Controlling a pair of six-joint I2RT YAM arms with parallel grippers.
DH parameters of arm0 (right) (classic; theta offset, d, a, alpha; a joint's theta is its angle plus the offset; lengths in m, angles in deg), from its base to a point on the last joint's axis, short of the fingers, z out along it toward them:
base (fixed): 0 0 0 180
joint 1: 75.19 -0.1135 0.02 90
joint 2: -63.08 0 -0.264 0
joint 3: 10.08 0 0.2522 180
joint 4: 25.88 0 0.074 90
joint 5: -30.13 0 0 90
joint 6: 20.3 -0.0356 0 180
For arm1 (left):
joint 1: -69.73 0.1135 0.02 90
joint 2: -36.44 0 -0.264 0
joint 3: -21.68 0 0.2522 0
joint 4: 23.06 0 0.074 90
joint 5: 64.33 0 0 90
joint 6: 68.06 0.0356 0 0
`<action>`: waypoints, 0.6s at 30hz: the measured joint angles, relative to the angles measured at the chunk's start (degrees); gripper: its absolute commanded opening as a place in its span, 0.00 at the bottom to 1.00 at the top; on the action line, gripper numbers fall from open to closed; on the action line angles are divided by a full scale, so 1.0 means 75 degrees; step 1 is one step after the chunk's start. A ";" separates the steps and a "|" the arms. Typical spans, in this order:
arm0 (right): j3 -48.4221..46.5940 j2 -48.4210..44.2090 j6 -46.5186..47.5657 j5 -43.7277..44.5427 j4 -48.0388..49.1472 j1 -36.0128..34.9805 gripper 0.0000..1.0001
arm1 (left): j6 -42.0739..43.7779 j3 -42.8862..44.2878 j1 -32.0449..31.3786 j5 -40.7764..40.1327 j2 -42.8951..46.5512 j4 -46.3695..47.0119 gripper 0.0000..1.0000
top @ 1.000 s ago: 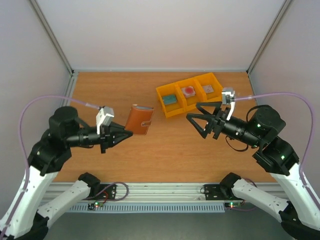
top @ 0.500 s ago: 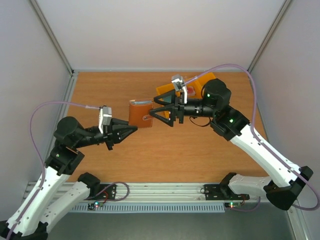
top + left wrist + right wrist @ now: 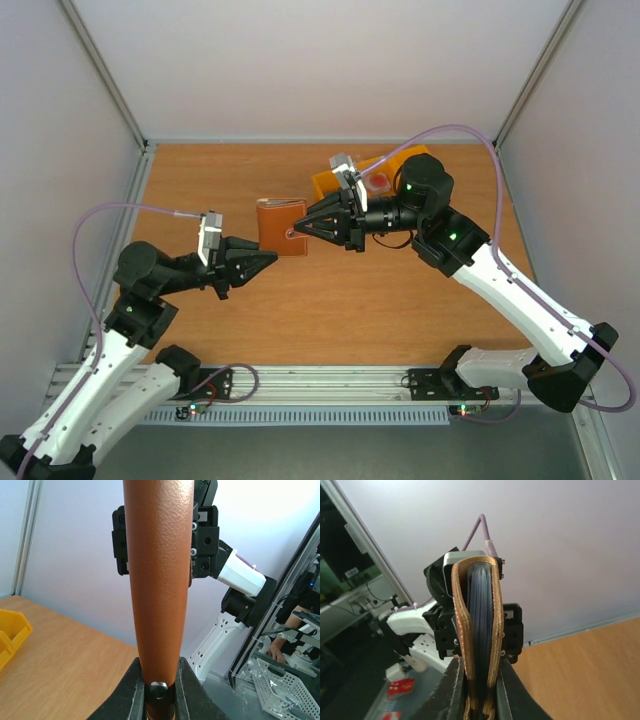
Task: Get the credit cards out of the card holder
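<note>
Over the counter's (image 3: 200, 190) middle, the left fingers (image 3: 268, 258) clench the card holder (image 3: 282, 225) at its folded end. Just beyond, the right fingers (image 3: 298, 232) clamp its open edge. Pebbled brown leather over grey-blue lining looks light, supple and grippy. The thin cards, unseen inside, probably need pinching by an exposed edge.

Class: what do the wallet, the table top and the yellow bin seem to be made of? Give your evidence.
Wallet: probably leather or imitation leather, matte brown; a fine pebbled grain shows. Table top: wood or wood-look laminate, smooth; faint streaked grain. Bin: likely moulded plastic; even bright yellow, thin walls.
</note>
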 measured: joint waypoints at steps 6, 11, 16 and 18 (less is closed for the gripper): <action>-0.0023 0.0047 0.0012 -0.0286 0.0067 -0.0009 0.01 | 0.0117 -0.0122 0.0003 0.0128 0.0090 0.0096 0.00; -0.0140 0.0125 0.0117 -0.0289 -0.0181 -0.0012 0.01 | 0.0341 -0.0192 0.0009 0.0146 0.0111 0.0119 0.67; -0.0388 0.0143 0.0618 -0.0090 -0.1055 -0.0020 0.01 | 0.0431 -0.0321 0.0009 0.0236 0.0184 0.0064 0.62; -0.0495 0.0210 0.0784 -0.0187 -0.1297 -0.0032 0.01 | 0.0475 -0.0321 0.0009 0.0254 0.0184 0.0064 0.58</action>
